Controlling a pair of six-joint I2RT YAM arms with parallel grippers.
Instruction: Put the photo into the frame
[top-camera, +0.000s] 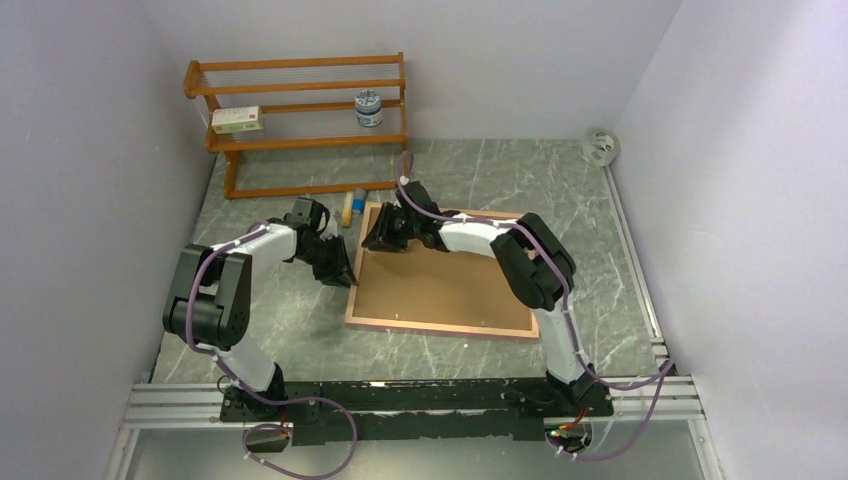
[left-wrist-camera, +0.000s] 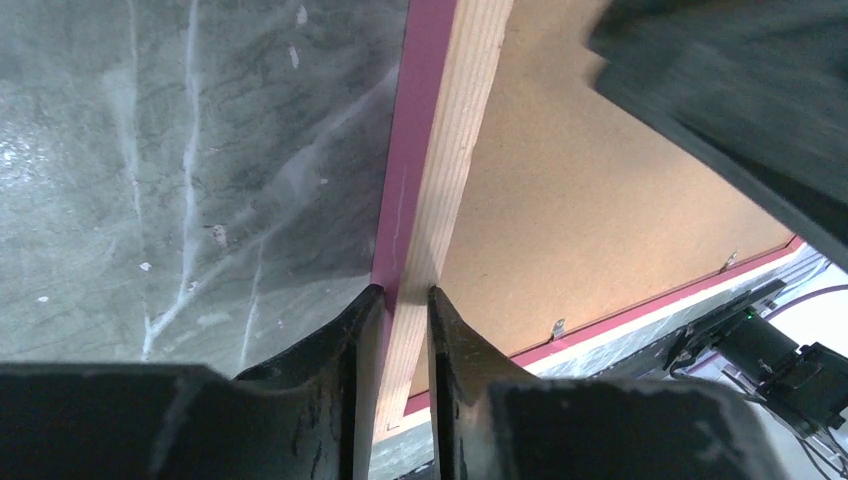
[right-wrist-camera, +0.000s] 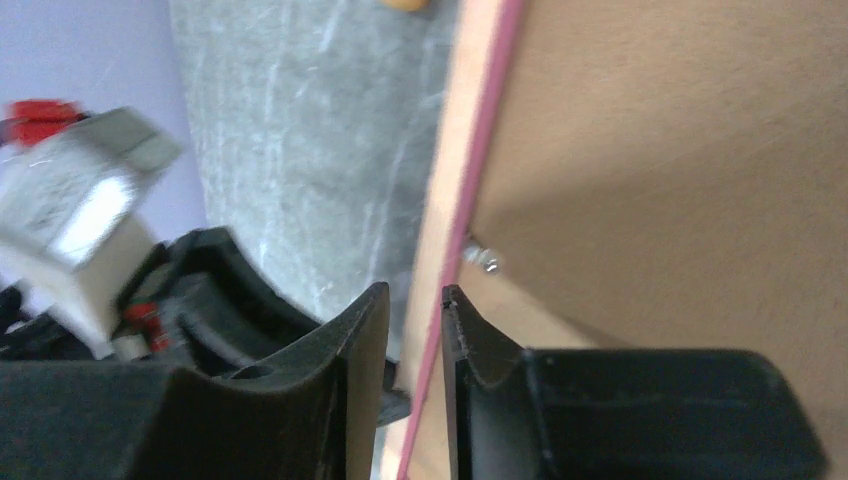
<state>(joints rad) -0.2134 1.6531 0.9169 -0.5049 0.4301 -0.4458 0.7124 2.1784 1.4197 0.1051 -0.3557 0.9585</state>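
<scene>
Brown hardboard backing (top-camera: 440, 285) faces up in the frame (top-camera: 437, 328), which lies flat at the middle of the table (top-camera: 600, 250). The left gripper (left-wrist-camera: 398, 295) pinches the frame's left rail, fingers nearly together. The right gripper (right-wrist-camera: 412, 290) moves empty above its upper-left edge.

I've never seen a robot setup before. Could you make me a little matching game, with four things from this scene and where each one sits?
Things:
1. frame
2. white box
3. jar
4. white roll

Places:
A. on the rack, right side
B. far right corner of the table
C. middle of the table, back side up
D. on the rack, left side

Pairs: 1-C, 2-D, 3-A, 4-B
</scene>
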